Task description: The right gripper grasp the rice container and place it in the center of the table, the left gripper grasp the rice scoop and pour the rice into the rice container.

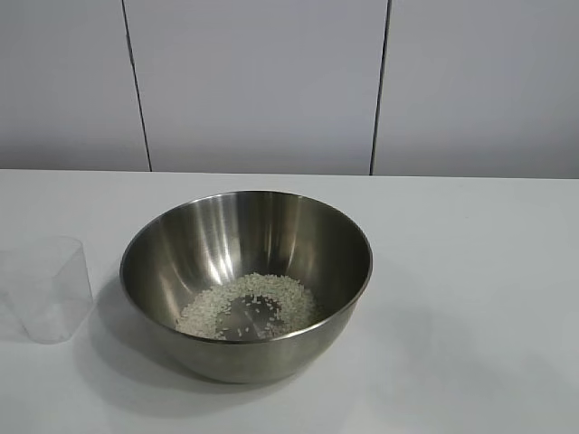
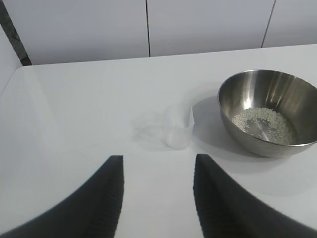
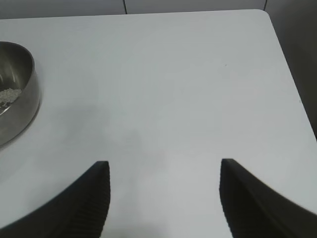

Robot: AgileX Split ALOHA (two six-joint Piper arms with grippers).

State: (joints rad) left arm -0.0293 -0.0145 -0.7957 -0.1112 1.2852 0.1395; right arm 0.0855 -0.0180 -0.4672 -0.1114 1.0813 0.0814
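The steel rice container (image 1: 246, 282) stands upright on the white table (image 1: 470, 271), with a loose ring of rice (image 1: 246, 306) on its bottom. The clear rice scoop (image 1: 45, 287) stands upright and empty just left of it, apart from it. Neither gripper shows in the exterior view. In the left wrist view my left gripper (image 2: 158, 159) is open and empty, short of the scoop (image 2: 179, 127), with the container (image 2: 270, 111) beyond and to one side. In the right wrist view my right gripper (image 3: 164, 163) is open and empty over bare table, away from the container (image 3: 17, 91).
A white panelled wall (image 1: 262, 81) runs behind the table. The table's corner and edge (image 3: 290, 74) show in the right wrist view.
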